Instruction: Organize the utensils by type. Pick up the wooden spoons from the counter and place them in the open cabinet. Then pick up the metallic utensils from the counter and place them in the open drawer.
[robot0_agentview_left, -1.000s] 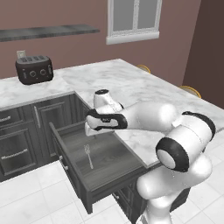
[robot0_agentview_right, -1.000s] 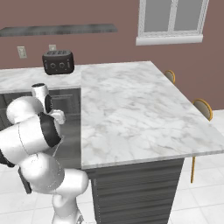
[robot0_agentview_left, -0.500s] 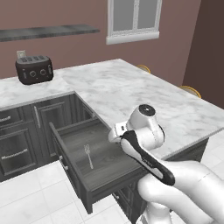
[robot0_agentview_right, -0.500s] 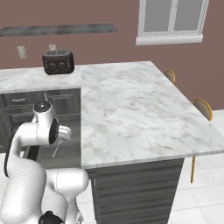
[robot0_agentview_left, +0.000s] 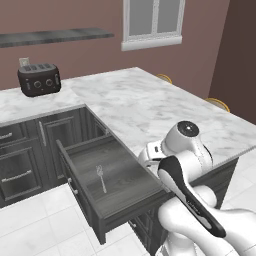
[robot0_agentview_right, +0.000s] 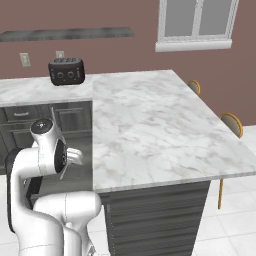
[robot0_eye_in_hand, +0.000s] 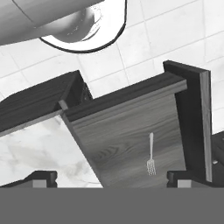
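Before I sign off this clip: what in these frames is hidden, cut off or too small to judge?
- Drawer near right corner, left base view: covered by the arm.
- Drawer interior, right base view: mostly blocked by the arm and counter edge.
- Fork tines, left base view: too small to count.
- Drawer front, hand view: cut off by the gray band along the bottom.
- Toaster controls: too small to read.

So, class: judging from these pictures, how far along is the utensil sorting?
Done: the fork lies in the open drawer. In hand: nothing; the gripper is open above the drawer. Left: no spoons are visible on the counter or in the drawer, so their state cannot be told.
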